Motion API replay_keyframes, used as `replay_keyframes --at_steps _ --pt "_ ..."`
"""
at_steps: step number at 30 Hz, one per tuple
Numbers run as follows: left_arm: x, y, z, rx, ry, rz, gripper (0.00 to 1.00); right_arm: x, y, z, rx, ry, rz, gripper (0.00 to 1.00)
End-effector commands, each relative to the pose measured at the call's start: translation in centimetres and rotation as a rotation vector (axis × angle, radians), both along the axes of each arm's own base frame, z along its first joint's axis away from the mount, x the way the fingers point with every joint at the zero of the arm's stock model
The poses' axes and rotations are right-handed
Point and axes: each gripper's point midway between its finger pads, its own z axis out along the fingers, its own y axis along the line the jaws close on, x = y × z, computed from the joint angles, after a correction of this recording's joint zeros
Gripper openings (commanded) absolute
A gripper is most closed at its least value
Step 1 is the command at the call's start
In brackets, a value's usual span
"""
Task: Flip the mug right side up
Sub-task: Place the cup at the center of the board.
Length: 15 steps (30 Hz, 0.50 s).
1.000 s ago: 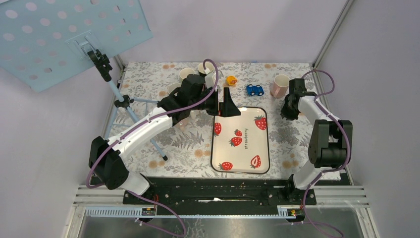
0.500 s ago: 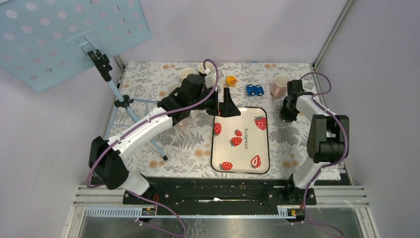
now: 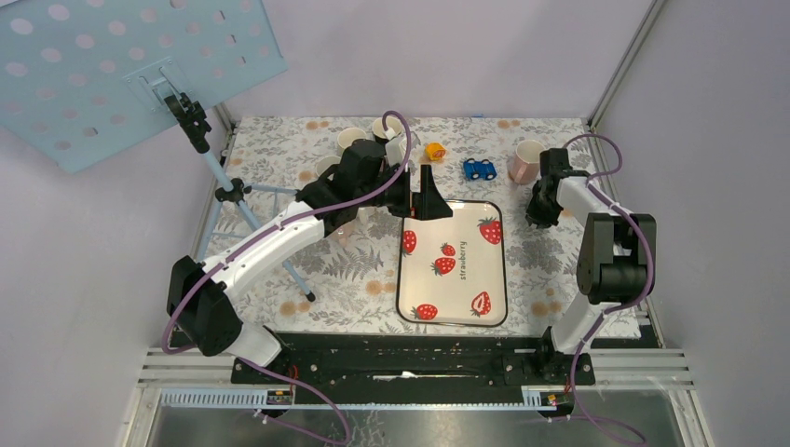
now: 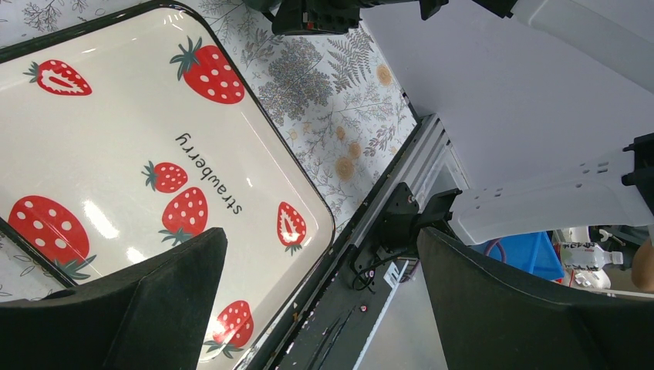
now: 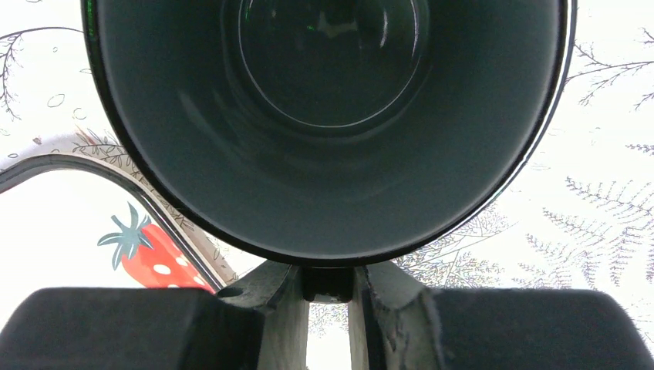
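Note:
The dark mug [image 5: 332, 116] fills the right wrist view, its open mouth facing the camera and its inside empty. My right gripper [image 5: 330, 281] is shut on the mug's handle, just right of the strawberry tray's far right corner [image 5: 139, 189]. In the top view the right gripper [image 3: 540, 207] covers the mug. My left gripper [image 3: 427, 197] is open and empty, hanging over the tray's far left corner; the left wrist view shows its fingers [image 4: 154, 308] wide apart above the tray [image 4: 116, 139].
A pink mug [image 3: 526, 160], a blue toy car [image 3: 481, 169] and an orange piece [image 3: 434, 150] lie at the back. White cups [image 3: 351, 138] stand at the back left. A tripod [image 3: 228, 191] with a blue perforated board stands at the left.
My right arm has shifted slightly left, its upper link swinging inward, with the gripper staying beside the tray's corner. The left arm has not moved.

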Motion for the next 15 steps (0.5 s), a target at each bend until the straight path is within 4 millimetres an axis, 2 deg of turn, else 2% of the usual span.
replay_keyframes --at_steps 1,15 --pt "0.12 -0.19 2.23 -0.045 -0.062 -0.012 0.99 2.52 -0.75 2.09 -0.034 -0.078 0.001 0.1" --pt "0.16 -0.25 2.15 -0.043 -0.059 -0.012 0.99 2.44 -0.63 1.37 -0.027 -0.054 0.005 0.24"
